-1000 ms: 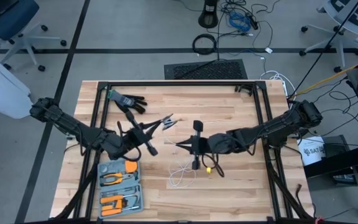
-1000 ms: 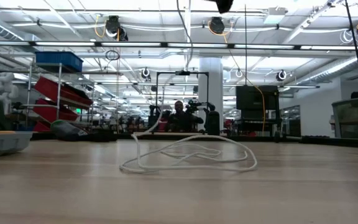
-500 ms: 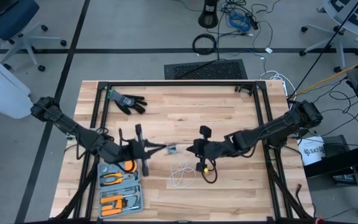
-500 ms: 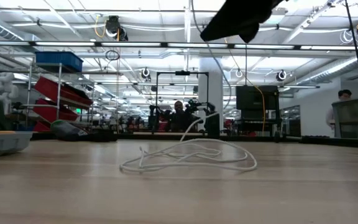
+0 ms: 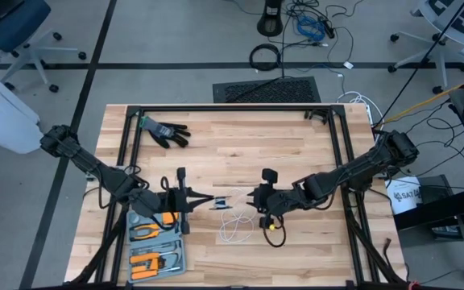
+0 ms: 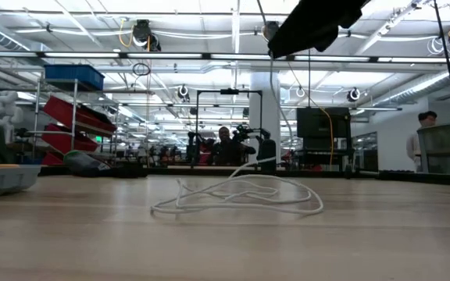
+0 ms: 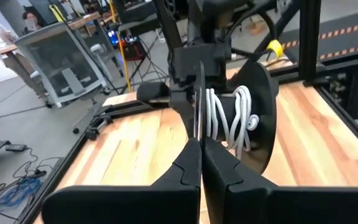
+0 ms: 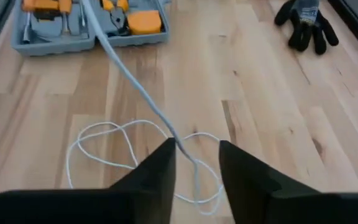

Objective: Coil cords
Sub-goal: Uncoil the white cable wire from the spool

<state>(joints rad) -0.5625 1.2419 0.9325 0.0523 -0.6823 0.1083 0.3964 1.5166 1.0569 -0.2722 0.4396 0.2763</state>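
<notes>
A small black spool [image 7: 261, 118] with white cord wound on its hub [image 7: 229, 121] hangs over the table's middle [image 5: 222, 201]. My left gripper [image 5: 206, 200] [image 7: 201, 158] is shut on it. From the spool a white strand [image 8: 126, 74] runs down into loose loops [image 5: 236, 227] [image 6: 241, 197] lying on the wood. My right gripper [image 5: 253, 199] [image 8: 196, 158] stands open just right of the spool, slanting down over the loops. The strand passes through its gap, close to one finger [image 8: 163, 162]. My left gripper pinches the thin rim of the spool's far disc between its two shut fingers. The fingers come about level from the table's left. The spool is lifted clear, its discs upright. My right gripper has the strand [image 8: 174, 144] in its gap; I cannot tell whether a finger touches it.
A grey tool case with orange-handled pliers [image 5: 155, 242] [image 8: 92, 18] lies near the front left, under my left arm. A black glove [image 5: 164, 130] [image 8: 306, 22] lies at the far left. Black frame posts [image 5: 346, 161] run along both table sides. People show in the room behind.
My left gripper has carried the spool toward the table's near edge and a little down, turning as it went. My right gripper has sunk toward the loops and tipped further down. The strand rising from the loops has swung across, and the loops lie flatter.
</notes>
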